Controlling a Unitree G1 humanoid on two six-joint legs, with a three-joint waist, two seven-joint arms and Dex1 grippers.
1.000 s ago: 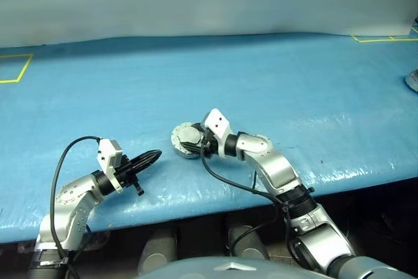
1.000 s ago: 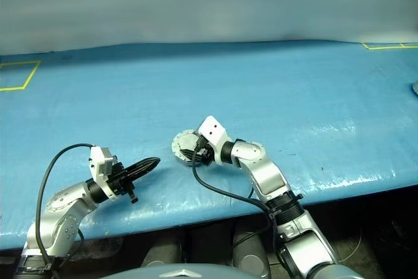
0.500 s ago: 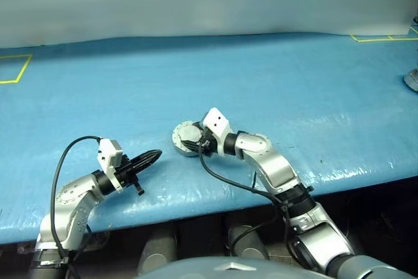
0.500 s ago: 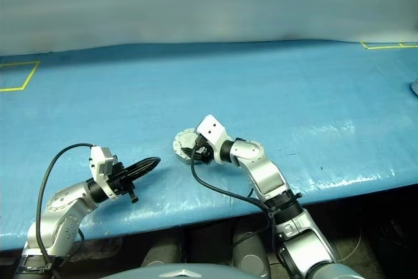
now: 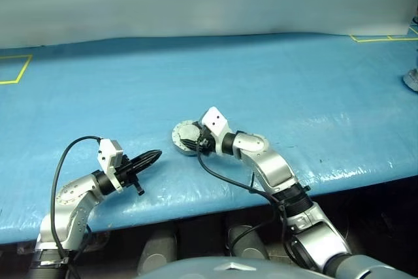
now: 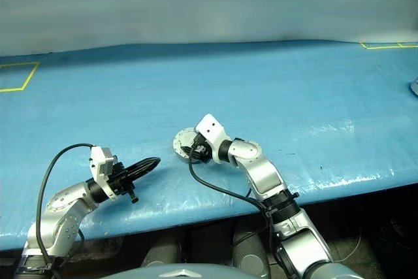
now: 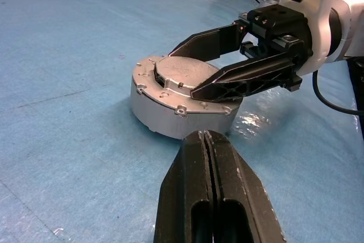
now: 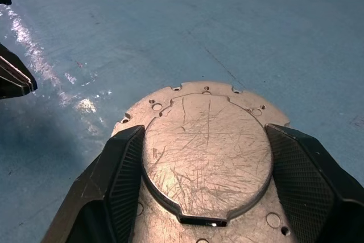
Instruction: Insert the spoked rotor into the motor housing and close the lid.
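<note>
The motor housing [image 7: 165,115], a round silver cup, stands on the blue table between my two arms. Its lid [image 8: 207,157] lies flat on top with the scratched grey outer face up. My right gripper [image 5: 187,140] reaches over it from the right, holding the lid, with one black finger on each side of the lid's raised centre [image 7: 182,75]. To the left of the housing my left gripper [image 5: 155,156] points at it from a short way off, shut and empty. The spoked rotor is hidden from view.
The blue table [image 5: 294,83] stretches far back and to both sides. Yellow tape marks lie at the far left [image 5: 16,68] and far right [image 5: 382,38]. A grey object [image 5: 413,80] sits at the right edge. The table's front edge runs just under both arms.
The lid under the right gripper lies flatter on the housing than a second ago, and the gripper sits slightly lower over it. The left arm has kept still.
</note>
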